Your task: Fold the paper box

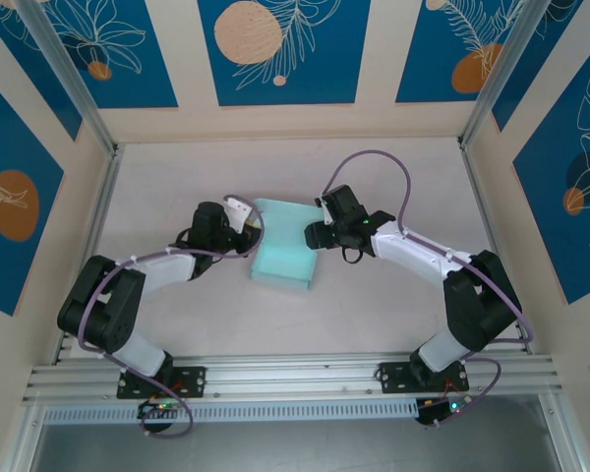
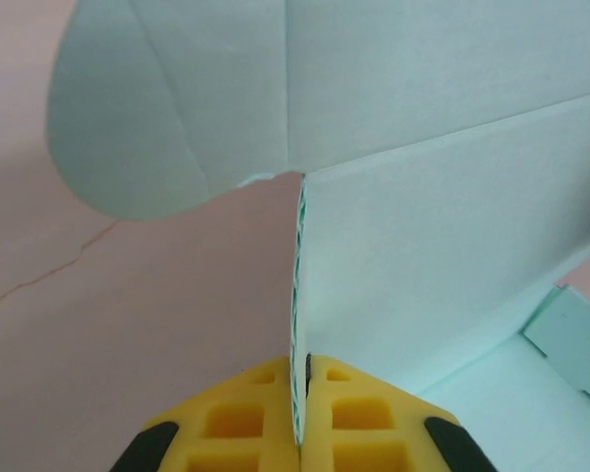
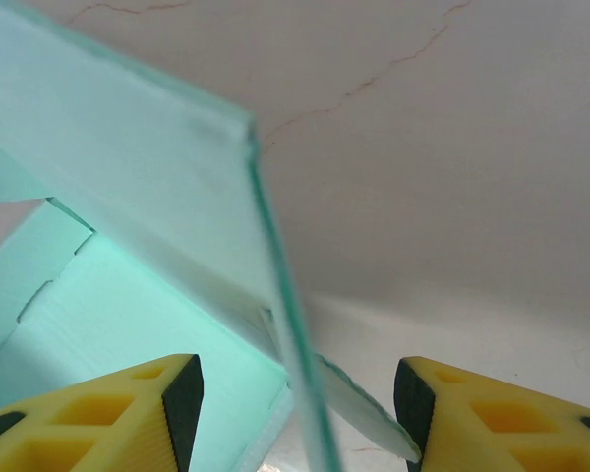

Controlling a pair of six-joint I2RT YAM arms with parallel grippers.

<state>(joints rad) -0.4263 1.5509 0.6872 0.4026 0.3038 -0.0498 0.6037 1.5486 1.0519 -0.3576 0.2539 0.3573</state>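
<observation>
1. Left tool [image 2: 301, 393]: pads closed flat on the thin side edge of the paper box's raised lid panel. A rounded flap [image 2: 128, 128] juts out beyond that panel.
2. Paper box: rests on the surface [image 1: 393, 324] midway between the two arms. It is partly erected, with its open side up. Its long axis runs from the far side toward the arm bases, tilted slightly, and the raised end panel is at the far end.
3. Right tool [image 3: 297, 393]: fingers spread wide, astride the opposite side edge of the same panel without gripping it.
4. Step in hand, as judged: folding the lid over toward the tray.
5. Next move, as judged: the right tool closes on its edge of the lid while the left holds firm. The flaps then need tucking inward with light pressure, since thin card creases easily.
</observation>
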